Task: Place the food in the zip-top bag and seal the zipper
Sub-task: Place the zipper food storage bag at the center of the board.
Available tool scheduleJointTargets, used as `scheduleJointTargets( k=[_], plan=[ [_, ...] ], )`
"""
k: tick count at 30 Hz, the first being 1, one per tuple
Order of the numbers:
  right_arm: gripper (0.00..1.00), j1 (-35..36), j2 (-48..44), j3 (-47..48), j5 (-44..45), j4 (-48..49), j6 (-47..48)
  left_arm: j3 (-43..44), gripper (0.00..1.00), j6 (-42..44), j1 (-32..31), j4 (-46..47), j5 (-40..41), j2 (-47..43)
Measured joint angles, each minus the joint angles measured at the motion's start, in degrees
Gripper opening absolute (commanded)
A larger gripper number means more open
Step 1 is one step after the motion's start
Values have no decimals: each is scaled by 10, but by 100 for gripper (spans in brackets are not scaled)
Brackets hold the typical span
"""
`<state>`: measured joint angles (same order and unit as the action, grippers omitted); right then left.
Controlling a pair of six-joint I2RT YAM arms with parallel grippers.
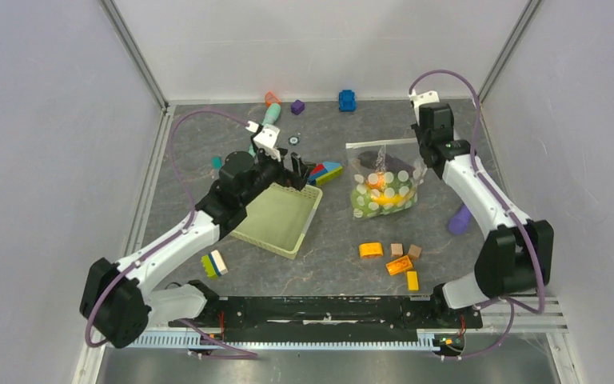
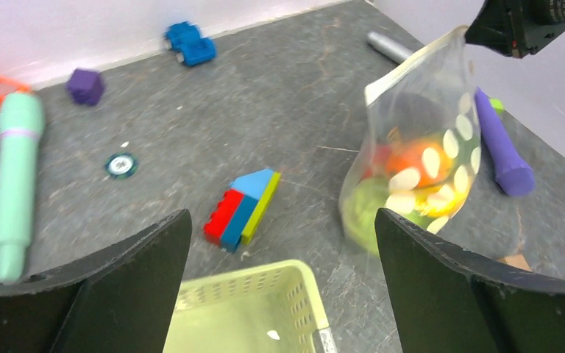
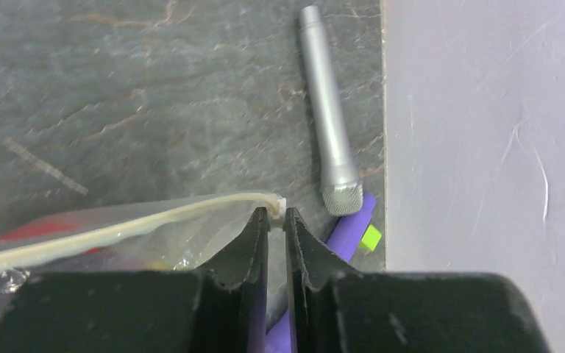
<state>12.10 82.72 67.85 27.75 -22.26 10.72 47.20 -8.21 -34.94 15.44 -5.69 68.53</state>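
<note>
The dotted zip-top bag hangs with green, orange and yellow food bulging in its bottom; it also shows in the left wrist view. My right gripper is shut on the right end of the zipper, pinching the strip's end between its fingertips. My left gripper is open and empty, above the far corner of the pale green basket, left of the bag. A dark purple piece lies high inside the bag.
A red-blue-green block stack lies between basket and bag. A teal stick, purple cube, blue toy car, silver microphone and purple handle lie around. Orange and tan blocks sit near the front.
</note>
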Motion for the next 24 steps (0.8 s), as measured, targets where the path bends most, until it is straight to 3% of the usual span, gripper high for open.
scheduleJointTargets(
  k=[12, 17, 20, 24],
  plan=[
    [0, -134, 286, 294, -33, 3, -26, -69, 100, -87, 0, -135, 179, -179],
    [6, -164, 359, 353, -28, -5, -48, -71, 100, -109, 0, -190, 221, -209],
    [21, -171, 382, 361, -22, -10, -58, -72, 100, -116, 0, -234, 246, -223],
    [64, -173, 402, 368, -21, -15, -59, -75, 100, -135, 0, -286, 280, -245]
  ],
)
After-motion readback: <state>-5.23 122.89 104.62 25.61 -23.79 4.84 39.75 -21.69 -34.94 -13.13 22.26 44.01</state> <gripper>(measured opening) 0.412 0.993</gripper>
